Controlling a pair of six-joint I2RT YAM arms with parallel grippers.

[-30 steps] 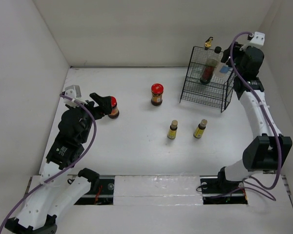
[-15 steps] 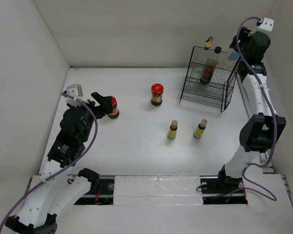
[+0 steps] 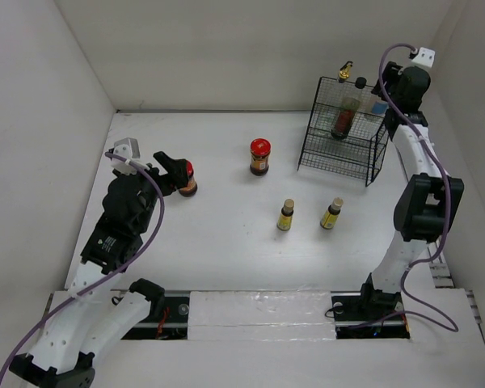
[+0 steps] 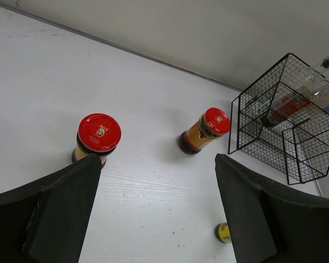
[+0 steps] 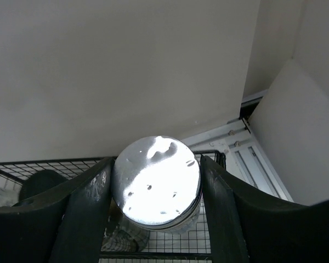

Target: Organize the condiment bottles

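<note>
Top external view: a white table from above, with a black wire basket (image 3: 339,162) at the far right; every place below is given relative to that basket.

Step in hand: by my reading, the right arm is bringing one more condiment bottle to the basket, and the left arm is holding still above the table.

Right gripper (image 5: 156,170): clamped on a shaker (image 5: 156,183) with a silver perforated lid, a finger against each side, held above the basket's back right corner.

Left gripper (image 4: 156,164): jaws apart with nothing between them, well to the left of the basket.

Far red-capped jar (image 3: 187,179): upright, well left of the basket, just off the left gripper's fingertip and not clasped.

Basket contents: two bottles lean inside, a clear gold-spouted bottle (image 3: 345,71) toward the back and a dark red-labelled bottle (image 3: 342,121) tilted beside it.

Outside the basket: a near red-capped jar (image 3: 259,156) stands just left of it; one small yellow bottle (image 3: 285,214) and a second yellow bottle (image 3: 331,213) stand upright in front of it, apart from each other.

Next move: probably lower the shaker past the wire rim into free space beside the leaning bottles without knocking them, then release.
</note>
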